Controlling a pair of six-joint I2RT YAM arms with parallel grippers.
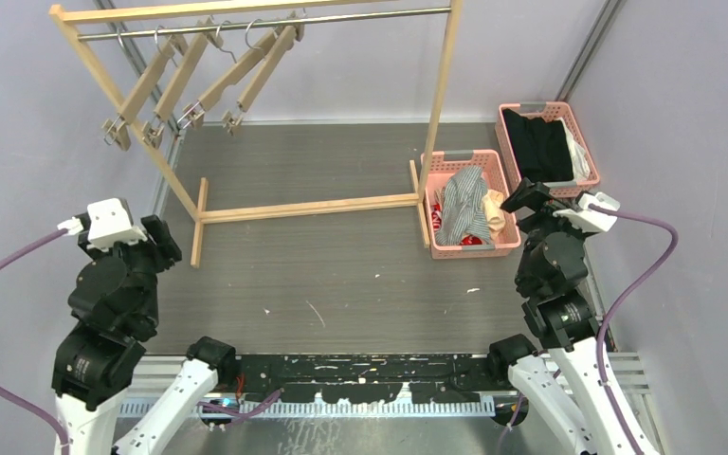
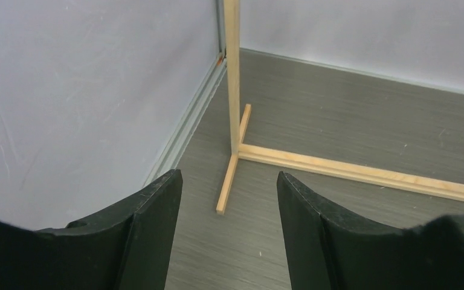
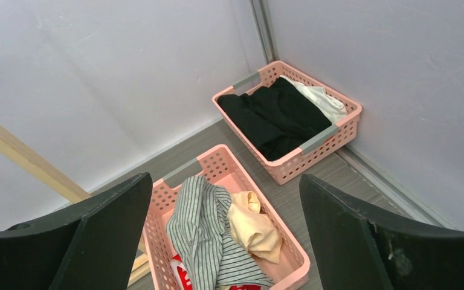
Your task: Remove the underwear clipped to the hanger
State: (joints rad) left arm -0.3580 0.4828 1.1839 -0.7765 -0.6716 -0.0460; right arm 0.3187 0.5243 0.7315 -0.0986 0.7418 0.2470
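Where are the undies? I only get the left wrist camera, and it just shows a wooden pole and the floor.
Observer: All three are in the near pink basket on the right: striped shorts on top, beige shorts and red shorts beside them.
Operator: Is anything clipped on the hangers?
Observer: No. The four wooden hangers hang bare on the rail.
Operator: Is the other hand holding something?
Observer: No. The right gripper is open and empty, up over the right side of that basket.
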